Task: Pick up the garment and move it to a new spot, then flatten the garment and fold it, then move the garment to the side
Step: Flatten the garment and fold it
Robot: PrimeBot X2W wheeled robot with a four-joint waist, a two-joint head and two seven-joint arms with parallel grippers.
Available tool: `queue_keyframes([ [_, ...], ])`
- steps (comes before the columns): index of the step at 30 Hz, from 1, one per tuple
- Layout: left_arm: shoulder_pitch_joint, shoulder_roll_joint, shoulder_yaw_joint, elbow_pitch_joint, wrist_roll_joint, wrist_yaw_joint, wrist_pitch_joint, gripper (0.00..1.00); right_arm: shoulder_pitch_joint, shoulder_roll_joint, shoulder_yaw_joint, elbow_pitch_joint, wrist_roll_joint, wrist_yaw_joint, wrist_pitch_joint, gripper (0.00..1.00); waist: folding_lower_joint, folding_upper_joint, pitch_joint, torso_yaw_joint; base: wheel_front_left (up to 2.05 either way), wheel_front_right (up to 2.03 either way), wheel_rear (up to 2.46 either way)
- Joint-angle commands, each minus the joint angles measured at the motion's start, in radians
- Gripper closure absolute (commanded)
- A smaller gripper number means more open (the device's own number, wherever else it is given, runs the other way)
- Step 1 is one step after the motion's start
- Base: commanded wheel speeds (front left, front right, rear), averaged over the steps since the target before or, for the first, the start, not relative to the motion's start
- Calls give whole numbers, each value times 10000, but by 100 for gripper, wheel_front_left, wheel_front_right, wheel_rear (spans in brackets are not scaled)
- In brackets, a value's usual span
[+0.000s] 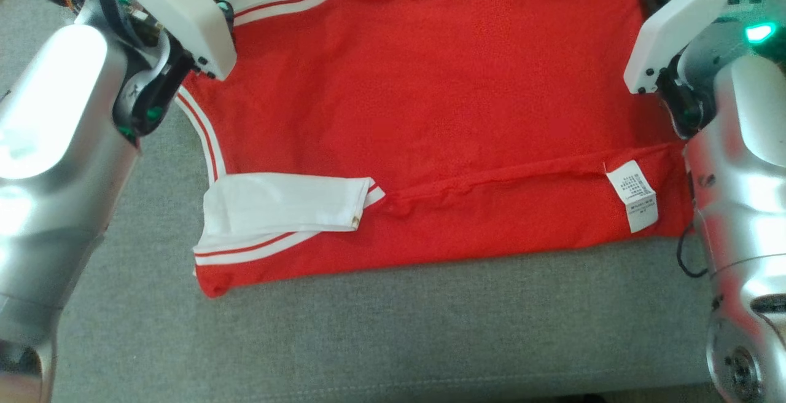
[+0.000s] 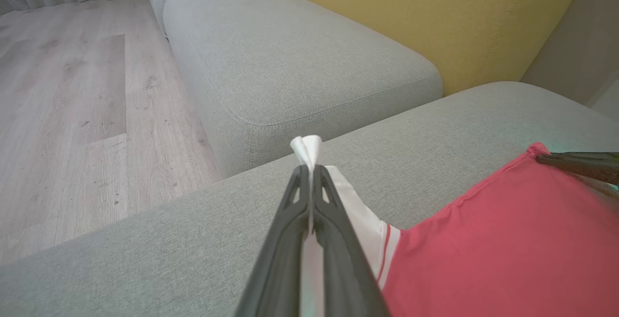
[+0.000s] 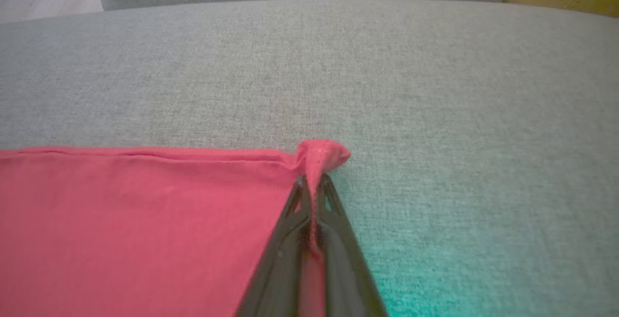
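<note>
The garment (image 1: 430, 114) is a red top with white sleeves and red-and-white striped trim, spread flat on a grey sofa cushion (image 1: 393, 329). Its near edge is folded up, showing a white care label (image 1: 632, 194) and one white sleeve (image 1: 282, 203). My left gripper (image 2: 309, 168) is shut on the white sleeve fabric (image 2: 306, 147) at the garment's far left corner. My right gripper (image 3: 314, 181) is shut on the red far right corner (image 3: 323, 155), which bunches up past the fingertips. In the left wrist view the right gripper's dark fingers (image 2: 580, 165) show at the red edge.
A second grey cushion (image 2: 290, 61) and a yellow backrest (image 2: 435, 17) lie beyond the garment. Wooden floor (image 2: 72, 114) runs beside the sofa. My two silver forearms (image 1: 55, 145) (image 1: 743, 206) flank the garment. The cushion's front seam (image 1: 393, 387) is close to me.
</note>
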Motion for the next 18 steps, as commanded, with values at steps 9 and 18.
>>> queue_keyframes([
  [9, 51, 513, 467, -690, -242, -47, -441, 100, -419, 308, 79, 127, -231, 73, -1438, 100, 0, -1, -289, -211, 0, 0, 0],
  [18, 1999, 1129, 686, -2297, -642, 395, -966, 100, 709, 171, 589, -150, 47, 73, -2711, 100, 0, -1, -931, -259, 0, 0, 0],
])
